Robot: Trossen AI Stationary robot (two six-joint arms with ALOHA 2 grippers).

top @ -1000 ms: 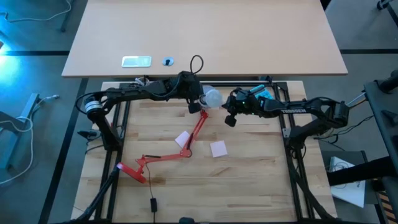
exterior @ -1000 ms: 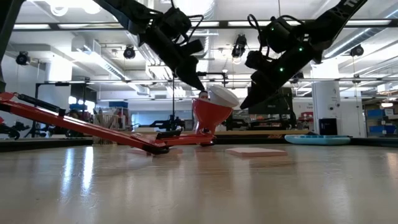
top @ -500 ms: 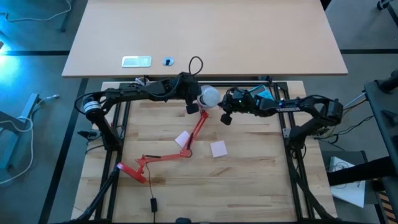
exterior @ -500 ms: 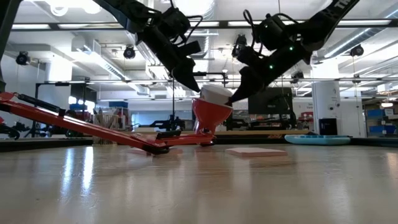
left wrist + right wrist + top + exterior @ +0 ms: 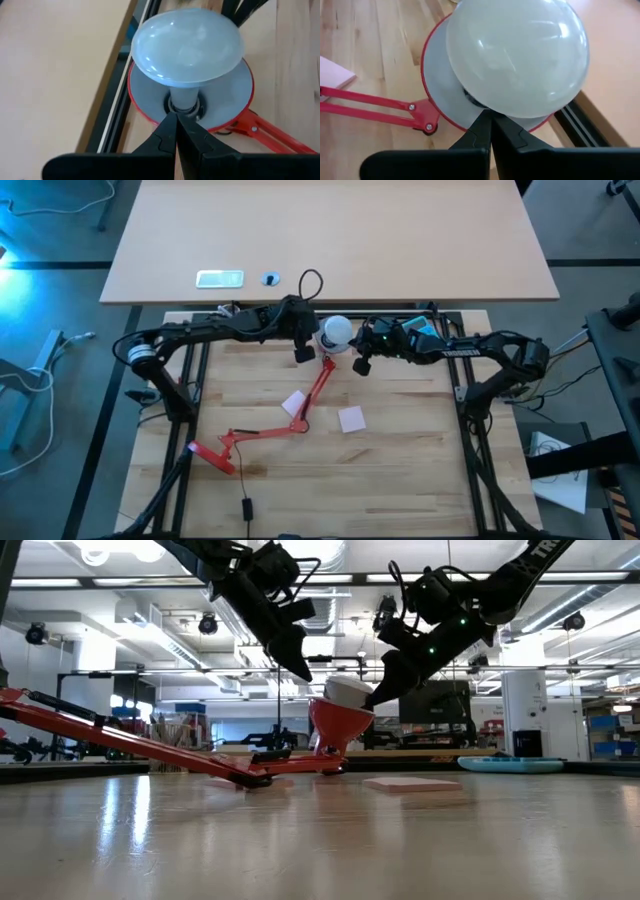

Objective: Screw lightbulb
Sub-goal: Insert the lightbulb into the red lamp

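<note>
In the red lamp's shade stands the lightbulb, flanked by both empty, pinched-together grippers

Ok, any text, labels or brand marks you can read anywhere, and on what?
White lettering on the right arm: too small to read.
Pale tag on the far table: any print is too small to read.
Bulb and lamp: no markings visible.

1. The lightbulb looks like smooth frosted glass with soft glints, its neck just ahead of the left gripper.
2. The lamp shade is glossy red outside, matt pale inside.
3. The table is pale planked wood with a light sheen.
4. Gripper fingers look like matt black plastic.
</note>
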